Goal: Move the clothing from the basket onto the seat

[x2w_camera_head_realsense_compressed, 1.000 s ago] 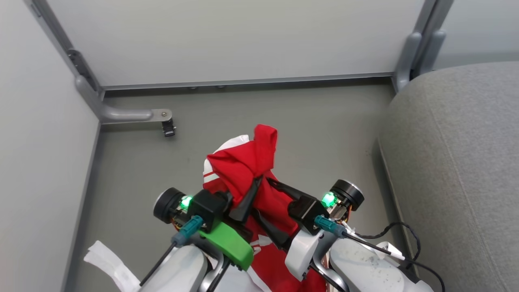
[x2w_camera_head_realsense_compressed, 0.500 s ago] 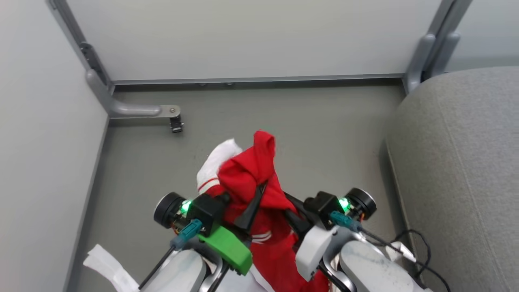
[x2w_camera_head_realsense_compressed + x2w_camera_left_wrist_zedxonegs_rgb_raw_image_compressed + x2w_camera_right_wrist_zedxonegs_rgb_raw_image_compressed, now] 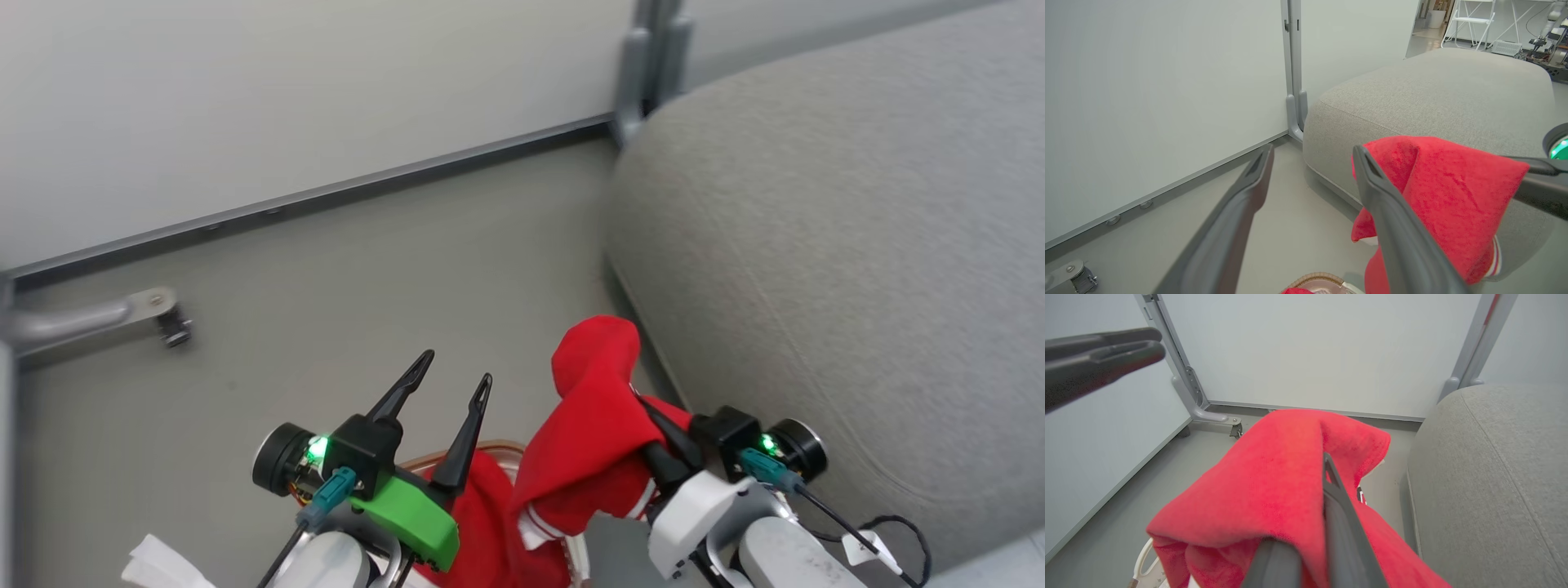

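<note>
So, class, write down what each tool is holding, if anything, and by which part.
The right tool grips the red clothing by a bunched fold near its top, the rest hanging below. The left tool is open, holding nothing.

Two dark long-fingered grippers, left gripper and right gripper. One big grey cloth seat. One brown-rimmed white basket. Two bunches of soft red clothing.
</note>
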You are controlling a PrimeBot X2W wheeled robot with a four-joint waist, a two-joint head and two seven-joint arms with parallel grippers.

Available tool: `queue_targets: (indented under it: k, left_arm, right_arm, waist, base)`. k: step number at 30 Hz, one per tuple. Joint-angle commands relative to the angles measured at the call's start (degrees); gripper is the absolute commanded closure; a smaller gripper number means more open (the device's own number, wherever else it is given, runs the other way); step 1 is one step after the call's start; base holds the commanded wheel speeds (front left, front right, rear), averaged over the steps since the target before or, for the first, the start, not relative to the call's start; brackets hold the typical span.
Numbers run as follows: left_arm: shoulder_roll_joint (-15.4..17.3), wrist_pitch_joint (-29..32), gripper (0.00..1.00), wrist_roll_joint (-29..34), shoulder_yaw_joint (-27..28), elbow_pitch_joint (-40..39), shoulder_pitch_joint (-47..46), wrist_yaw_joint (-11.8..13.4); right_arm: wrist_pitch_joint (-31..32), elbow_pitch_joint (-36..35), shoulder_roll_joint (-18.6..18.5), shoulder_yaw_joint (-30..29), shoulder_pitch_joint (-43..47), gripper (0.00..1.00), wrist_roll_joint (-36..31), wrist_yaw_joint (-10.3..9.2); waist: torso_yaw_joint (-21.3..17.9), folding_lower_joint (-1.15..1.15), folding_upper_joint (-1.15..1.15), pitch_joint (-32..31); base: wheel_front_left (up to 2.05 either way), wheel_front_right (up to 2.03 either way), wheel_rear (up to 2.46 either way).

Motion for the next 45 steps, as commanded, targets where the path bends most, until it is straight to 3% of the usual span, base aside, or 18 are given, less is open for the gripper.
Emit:
queue_targets:
  k: [1,6,12,18,27,32,41,42,43,45]
  left_arm:
    - [0.51,-0.01,0.0,0.87,0.48,-0.33,1.48,0.0]
    - [1.38,-0.01,0.0,1.11,0.14,-0.41,1.77,0.0]
    - [3.24,-0.01,0.0,1.15,-1.8,-1.07,0.58,0.0]
    - [5.97,-0.01,0.0,0.04,-3.61,-1.7,-1.5,0.01]
    - [10.01,-0.01,0.0,-1.22,-5.1,-3.24,-5.18,0.01]
    - [12.15,-0.01,0.0,-1.71,-7.14,-4.54,-8.12,0.01]
    - [14.47,-0.01,0.0,-2.62,-8.19,-5.04,-11.43,0.01]
    - [14.6,-0.01,0.0,-2.96,-7.89,-4.81,-11.4,0.01]
    - [14.73,-0.01,0.0,-3.03,-7.64,-4.69,-11.36,0.01]
    - [14.66,-0.01,0.0,-3.27,-7.2,-4.47,-11.11,0.01]
  right_arm:
    - [-0.13,-1.17,-0.1,-2.15,1.65,1.0,0.09,-0.08]
    - [-0.13,-2.24,-0.14,-6.85,2.64,1.0,0.08,-0.08]
    - [-0.14,-2.6,-0.07,-14.29,-3.12,1.0,-3.88,-0.08]
    - [-0.13,0.6,-0.8,-21.27,-13.95,1.0,-14.81,-0.08]
    - [-0.13,8.53,-5.5,-30.28,-31.89,1.0,-23.43,-0.09]
    - [-0.14,12.99,-7.14,-40.72,-39.41,1.0,-26.75,-0.09]
    - [-0.13,13.07,-5.11,-53.47,-44.08,1.0,-33.5,-0.08]
    - [-0.13,12.9,-4.43,-54.71,-43.3,0.78,-34.06,-0.08]
    - [-0.12,13.22,-4.02,-55.85,-42.34,0.7,-34.69,-0.08]
    - [-0.13,13.38,-3.26,-58.52,-40.81,0.43,-35.6,-0.09]
  waist:
    - [-13.98,0.0,0.0,2.3]
    - [-17.08,0.0,0.0,4.02]
    - [-16.7,0.0,0.0,7.41]
    - [-13.1,0.0,0.0,12.08]
    - [-7.89,0.0,0.0,20.22]
    - [-4.82,0.0,0.0,24.44]
    - [-0.64,0.0,0.0,29.21]
    - [-0.5,0.0,0.0,29.48]
    - [-0.46,0.0,0.0,29.59]
    - [-0.48,0.0,0.0,29.69]
  base:
    - [0.0,0.0,0.0]
    - [0.0,0.0,0.0]
    - [0.0,0.0,0.0]
    - [0.0,0.0,0.0]
    - [0.0,0.0,0.0]
    - [0.0,0.0,0.0]
    - [0.0,0.0,0.0]
    - [0.0,0.0,0.0]
    - [0.0,0.0,0.0]
    - [0.0,0.0,0.0]
